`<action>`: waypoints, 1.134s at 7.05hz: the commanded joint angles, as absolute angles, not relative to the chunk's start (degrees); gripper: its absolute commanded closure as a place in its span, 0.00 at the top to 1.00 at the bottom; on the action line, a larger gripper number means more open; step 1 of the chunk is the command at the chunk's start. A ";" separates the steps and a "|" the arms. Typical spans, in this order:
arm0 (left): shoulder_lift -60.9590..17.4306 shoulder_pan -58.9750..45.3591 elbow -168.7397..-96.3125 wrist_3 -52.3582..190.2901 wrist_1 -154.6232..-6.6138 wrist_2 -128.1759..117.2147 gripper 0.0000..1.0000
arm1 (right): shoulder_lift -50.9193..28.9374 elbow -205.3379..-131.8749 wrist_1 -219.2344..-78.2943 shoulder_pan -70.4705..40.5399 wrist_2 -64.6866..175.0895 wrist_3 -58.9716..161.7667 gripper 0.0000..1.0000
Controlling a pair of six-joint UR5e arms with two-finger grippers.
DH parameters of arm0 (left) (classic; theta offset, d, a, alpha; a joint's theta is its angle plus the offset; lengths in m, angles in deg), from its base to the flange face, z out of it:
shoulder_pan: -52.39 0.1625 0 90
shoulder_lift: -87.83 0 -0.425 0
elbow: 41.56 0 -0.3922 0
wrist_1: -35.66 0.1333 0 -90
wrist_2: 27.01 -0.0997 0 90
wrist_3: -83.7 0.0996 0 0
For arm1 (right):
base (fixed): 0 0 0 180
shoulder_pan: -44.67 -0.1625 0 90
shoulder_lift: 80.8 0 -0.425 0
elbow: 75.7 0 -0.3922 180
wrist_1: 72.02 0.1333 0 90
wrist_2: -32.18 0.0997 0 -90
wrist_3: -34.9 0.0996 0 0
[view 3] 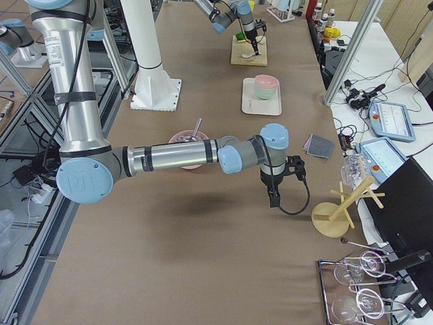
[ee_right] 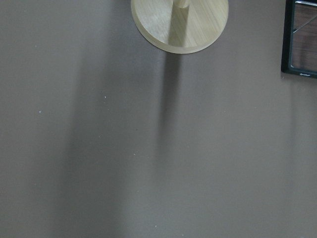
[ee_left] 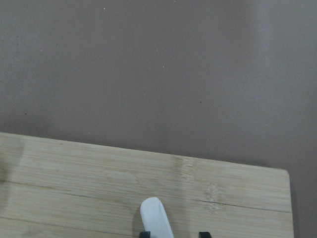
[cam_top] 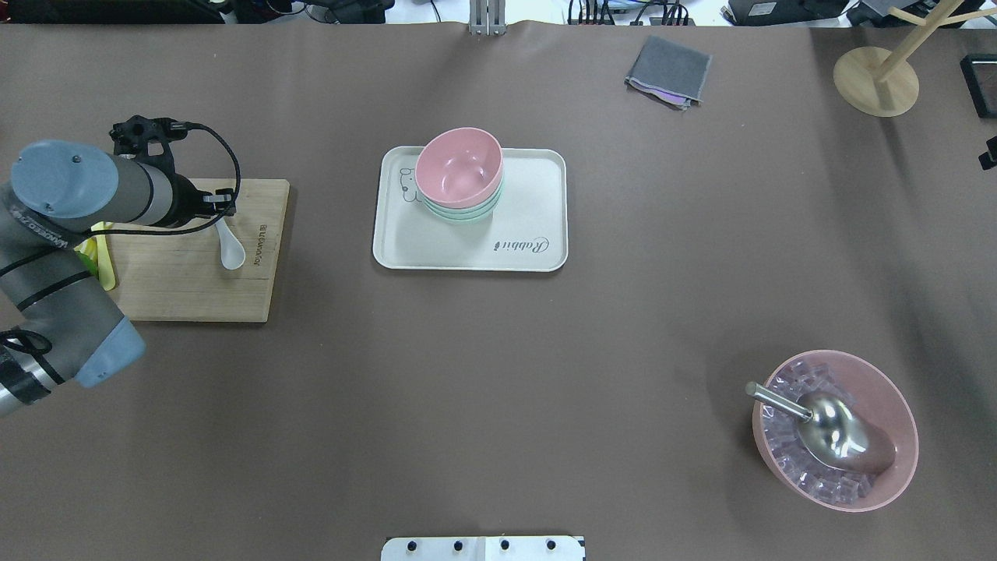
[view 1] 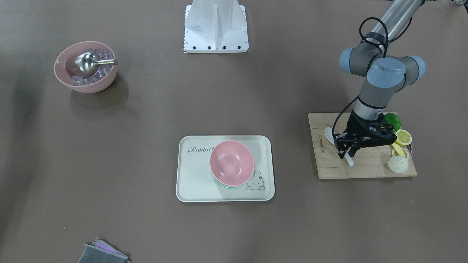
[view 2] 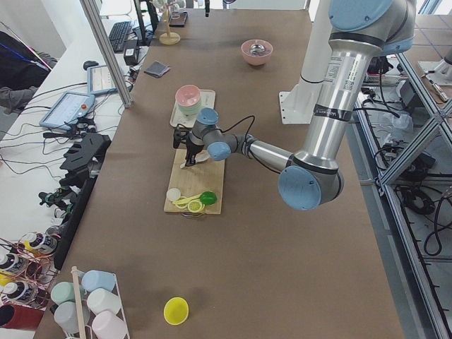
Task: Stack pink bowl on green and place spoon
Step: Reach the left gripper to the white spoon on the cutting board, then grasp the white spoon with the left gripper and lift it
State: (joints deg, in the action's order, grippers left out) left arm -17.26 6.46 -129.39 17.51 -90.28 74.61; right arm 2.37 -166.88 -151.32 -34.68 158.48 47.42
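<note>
A pink bowl (view 1: 231, 162) sits stacked on green bowls (view 1: 228, 185) on a cream tray (view 1: 193, 182); the stack also shows in the overhead view (cam_top: 458, 164). A white spoon (view 1: 329, 135) lies on a wooden cutting board (view 1: 365, 170). My left gripper (view 1: 347, 154) is down over the spoon's handle, its fingers straddling it. In the left wrist view the handle end (ee_left: 156, 218) lies near one fingertip with a gap to the other, so the gripper is open. My right gripper (view 3: 273, 198) hangs over the table's far right end; I cannot tell whether it is open or shut.
Lemon slices (view 1: 403, 137), a lime (view 1: 393, 119) and a white piece lie at the board's edge. A large pink bowl of ice with a metal scoop (cam_top: 833, 428) stands on my right. A grey cloth (cam_top: 668, 70) and a wooden stand (cam_top: 876, 78) are at the far edge.
</note>
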 commanded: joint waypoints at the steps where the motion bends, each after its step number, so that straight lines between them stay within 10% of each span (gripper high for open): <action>1: -16.58 6.68 -129.62 17.43 -90.46 74.41 0.35 | 2.43 -166.93 -151.29 -34.79 158.48 47.46 1.00; 4: -16.58 6.68 -131.02 16.99 -90.46 74.50 0.00 | 2.61 -167.19 -151.29 -34.79 158.39 47.73 1.00; 8: -25.94 7.12 -134.56 -11.46 -89.59 72.32 0.00 | 4.36 -166.50 -151.38 -34.79 158.39 47.73 1.00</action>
